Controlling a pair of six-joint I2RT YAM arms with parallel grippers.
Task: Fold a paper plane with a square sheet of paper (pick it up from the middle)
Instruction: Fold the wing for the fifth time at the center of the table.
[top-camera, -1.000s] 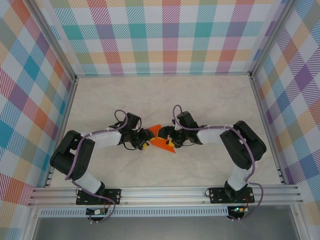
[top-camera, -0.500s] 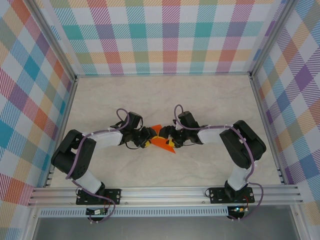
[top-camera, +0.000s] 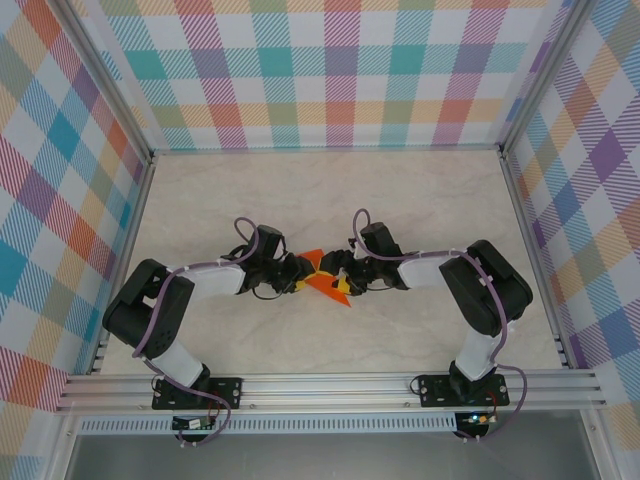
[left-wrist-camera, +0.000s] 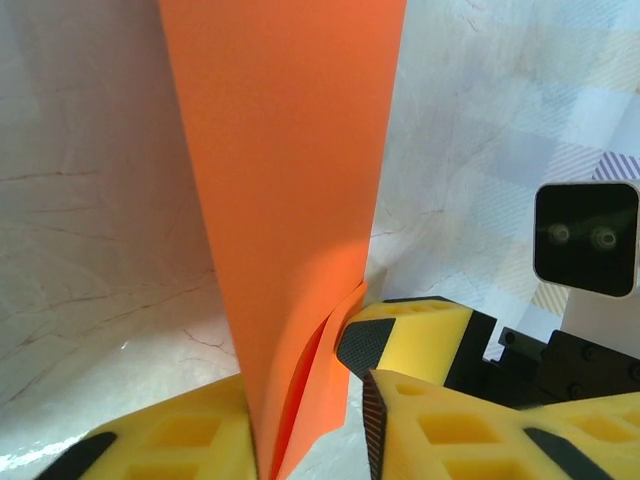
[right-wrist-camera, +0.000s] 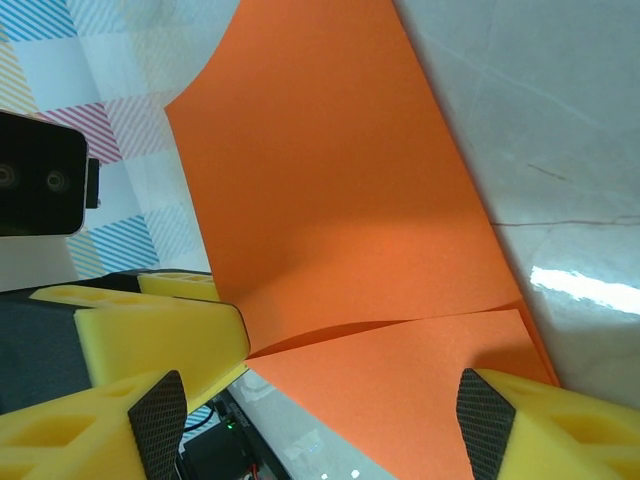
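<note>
Paper (top-camera: 322, 275), bright orange and already partly folded, lies around the middle of the worktop (top-camera: 420, 190), a little toward its near edge, with both arms reaching inward to meet over it. Over the last second the left gripper (top-camera: 298, 272) has slid rightward, from just beside the paper to over its left edge, and less orange now shows between the two arms. The right gripper (top-camera: 338, 278) has hardly moved and sits over the paper's right side. In the left wrist view a tall strip of paper with layered edges rises between that gripper's yellow fingers, touching one finger while a thin gap shows at the other, so the jaws look partly open, not clamped. In the right wrist view the fingers stand wide apart with a broad folded sheet and one crease line lying between them, nothing gripped. The two grippers' fingers are now almost touching. Judging by this, both are placed to work the next fold. The paper is still a broad folded shape, not yet a narrow dart.
</note>
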